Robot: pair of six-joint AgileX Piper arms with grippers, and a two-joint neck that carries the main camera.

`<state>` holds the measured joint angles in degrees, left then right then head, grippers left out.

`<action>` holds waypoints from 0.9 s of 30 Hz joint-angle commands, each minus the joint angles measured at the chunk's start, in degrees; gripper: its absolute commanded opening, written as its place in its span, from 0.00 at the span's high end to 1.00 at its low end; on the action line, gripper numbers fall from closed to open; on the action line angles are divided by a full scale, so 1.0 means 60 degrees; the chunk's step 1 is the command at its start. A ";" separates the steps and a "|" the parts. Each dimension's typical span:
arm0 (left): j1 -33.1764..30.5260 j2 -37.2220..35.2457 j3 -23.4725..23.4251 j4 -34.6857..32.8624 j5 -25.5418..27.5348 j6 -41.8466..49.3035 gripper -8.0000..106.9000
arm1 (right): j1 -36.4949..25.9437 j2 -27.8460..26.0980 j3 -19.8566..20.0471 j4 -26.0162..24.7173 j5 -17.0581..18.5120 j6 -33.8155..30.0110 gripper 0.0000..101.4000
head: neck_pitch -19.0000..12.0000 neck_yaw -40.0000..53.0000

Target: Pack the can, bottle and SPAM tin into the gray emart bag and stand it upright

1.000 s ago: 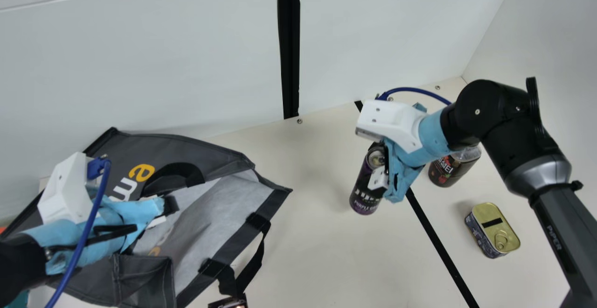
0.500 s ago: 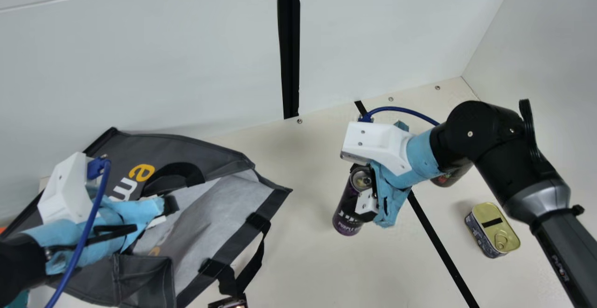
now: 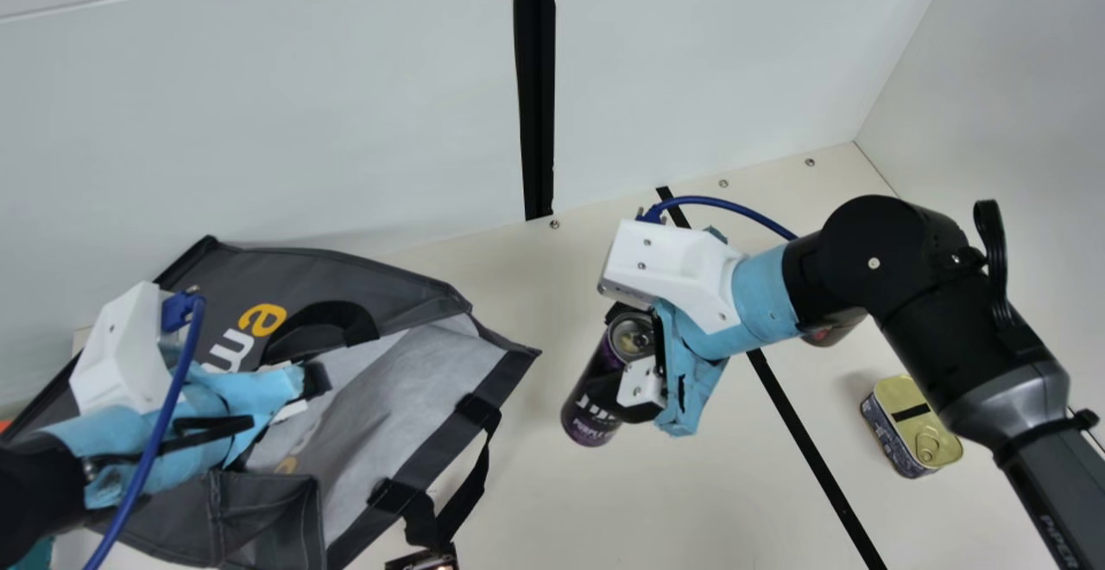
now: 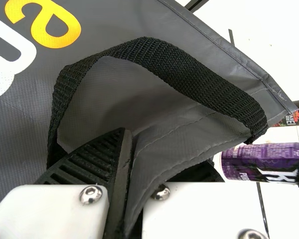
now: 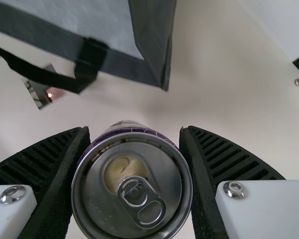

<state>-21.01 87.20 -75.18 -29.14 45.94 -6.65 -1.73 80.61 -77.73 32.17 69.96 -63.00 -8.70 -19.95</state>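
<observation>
You have the left gripper [image 3: 312,380] closed down on the fabric at the gray emart bag's mouth, beside a black handle, the cloth pinched between its ribbed fingers. Your right gripper [image 3: 628,367] is to the right of the bag, its fingers parted only by the can's width and pressed on both sides of the purple can [image 3: 591,402]. That can is tilted, apart from the bag, its ring-pull end up. The bag [image 3: 302,272] itself lies on its side, mouth toward the can. Farther right of the bag you have the bottle [image 3: 830,335], mostly hidden behind the right arm, and the SPAM tin [image 3: 919,432], lid up. A small dark object [image 3: 423,560] sits by the bag's lower strap.
</observation>
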 commanded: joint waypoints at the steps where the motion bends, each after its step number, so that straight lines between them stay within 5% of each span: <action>1: 0.0000 0.0000 0.0000 0.0000 0.0000 0.0000 1.00 | 0.0101 -0.0036 -0.0083 0.0186 -0.0010 0.0199 1.00 | -0.0216 -0.0008; 27: 0.0000 0.0000 0.0000 0.0000 0.0000 0.0000 1.00 | 0.0404 -0.0192 -0.1707 0.1623 -0.0010 0.1748 1.00 | -0.0216 -0.0008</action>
<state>-21.01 87.20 -75.18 -29.14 45.94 -6.65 0.70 79.34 -87.94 41.77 69.98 -52.74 -8.70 -19.86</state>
